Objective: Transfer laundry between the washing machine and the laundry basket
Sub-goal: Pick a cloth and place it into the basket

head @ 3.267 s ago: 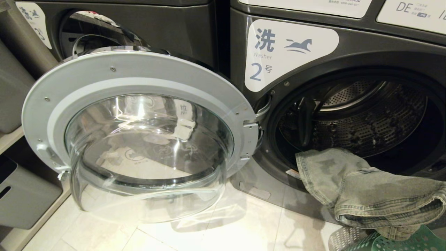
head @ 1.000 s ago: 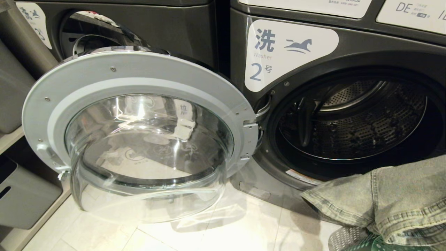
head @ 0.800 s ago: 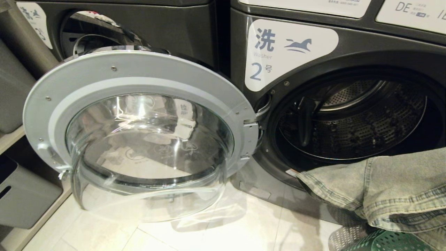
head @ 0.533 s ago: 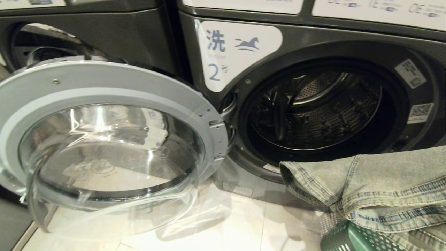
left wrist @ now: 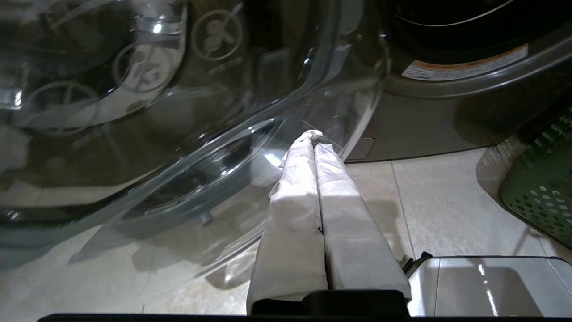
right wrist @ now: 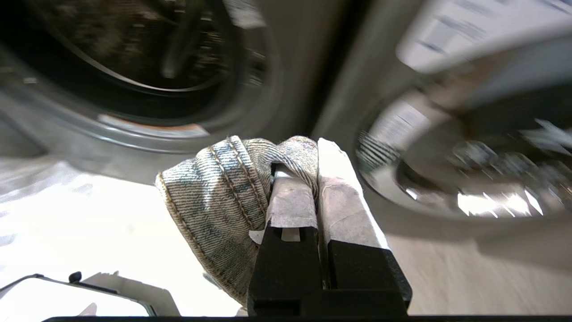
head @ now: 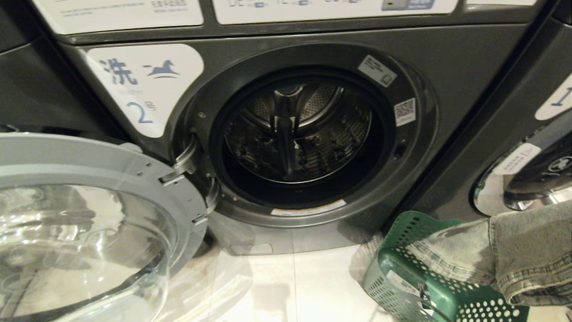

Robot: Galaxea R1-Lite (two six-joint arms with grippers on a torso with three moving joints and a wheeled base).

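From the head view, the washing machine [head: 308, 138] with the big 2 on its white label [head: 145, 87] has its round glass door [head: 89, 228] swung wide open to the left. The drum [head: 297, 129] inside looks empty. On the floor, down to the right of the washer, sits the green laundry basket [head: 402, 277] with lots of little holes. The laundry [head: 505, 255], a grey-green pair of jeans, hangs in the air by the basket, and no part of it is inside. No gripper shows in this view.

In the left wrist view, the left gripper [left wrist: 315, 138] has its two white-wrapped fingers pressed together with nothing between them. It sits low by the floor, close to the glass door, and does no work.

In the right wrist view, the right gripper [right wrist: 297, 161] is squeezed tight on a fold of the jeans [right wrist: 223, 197]. The thick seam bunches up beside its fingers. The washer's opening shows behind it, and another washer's shiny door [right wrist: 473, 170] is on the other side.

I think the step now is moving the jeans from the washer into the basket. Next, the right gripper should come down over the middle of the basket, then let go so all the jeans drop inside. It should watch that no leg hangs over the rim.
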